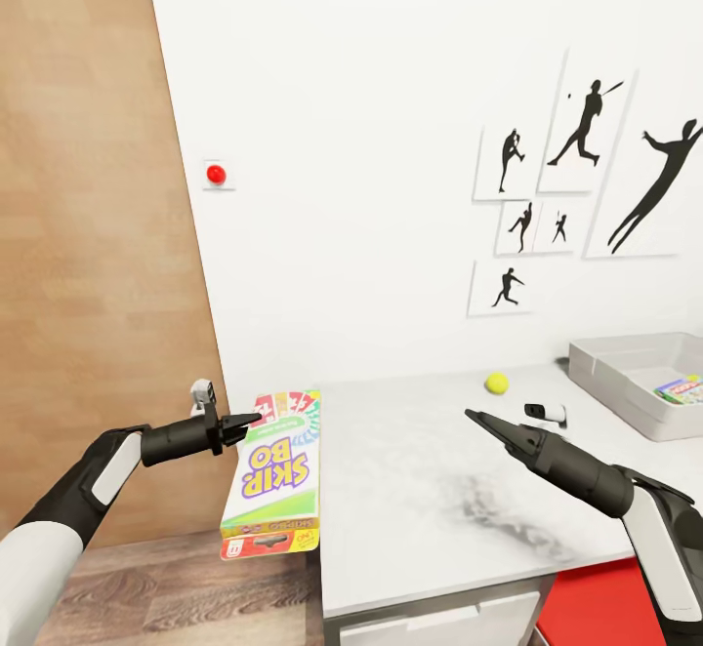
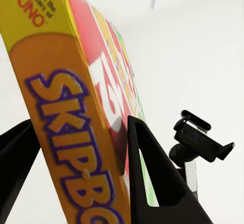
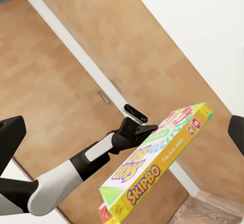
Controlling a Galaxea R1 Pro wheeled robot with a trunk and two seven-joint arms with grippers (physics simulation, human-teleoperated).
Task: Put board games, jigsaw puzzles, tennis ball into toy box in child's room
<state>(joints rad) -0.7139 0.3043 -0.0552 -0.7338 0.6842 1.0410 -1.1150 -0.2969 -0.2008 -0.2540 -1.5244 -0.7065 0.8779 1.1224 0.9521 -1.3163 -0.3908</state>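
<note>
Gripping the yellow, green and pink "SKIP BO" board game box (image 1: 273, 475) by its long edge, the left gripper (image 1: 242, 421) is holding it over the near left edge of the light grey marbled table (image 1: 420, 470). The left wrist view is catching "UNO" printed on the box end. The right gripper (image 1: 478, 420) is hovering with fingers apart and empty, near a yellow-green tennis ball (image 1: 497, 383). The grey tapered toy box (image 1: 625, 373) is sitting at the table's right, under black silhouette sports pictures (image 1: 586, 129).

child's bedrm | sports silhouette pics (image 1: 586, 129) on wall | toy box (image 1: 635, 373) on desk (image 1: 430, 470)
</note>
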